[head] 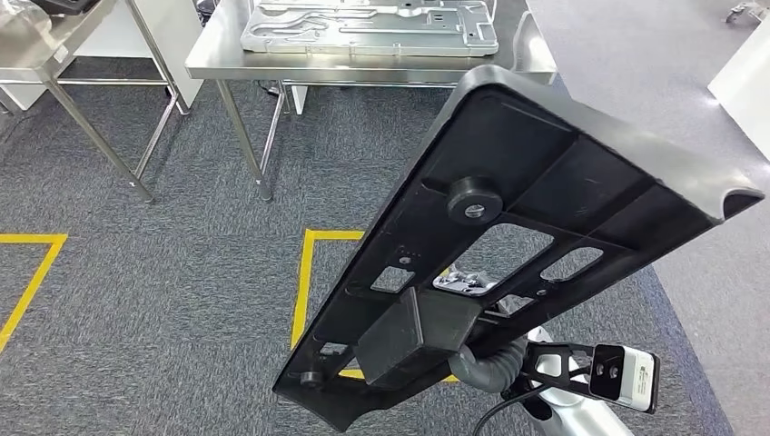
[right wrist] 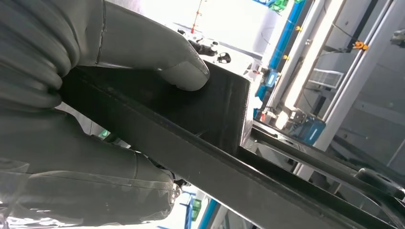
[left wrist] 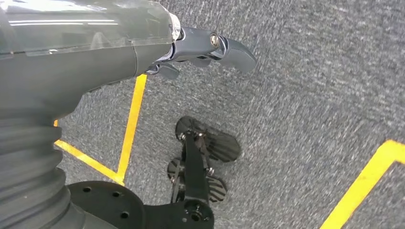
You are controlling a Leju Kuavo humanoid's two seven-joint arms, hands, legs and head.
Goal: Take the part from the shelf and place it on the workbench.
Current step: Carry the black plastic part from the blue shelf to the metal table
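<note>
Right hand [right wrist: 95, 143] clamped on part [head: 508, 227]; left hand [left wrist: 200, 47] hanging, fingers loosely curled, empty.

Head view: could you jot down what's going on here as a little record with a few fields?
held thing: large black plastic part, ribbed underside facing the camera, tilted
holder: right hand, thumb pressed on the part's boxy block, fingers beneath it
left hand: holds nothing, hangs over the grey carpet
workbench: steel table ahead, with a silver metal plate lying on it
floor: grey carpet with yellow tape lines
task stage: part carried, not yet on the workbench
</note>
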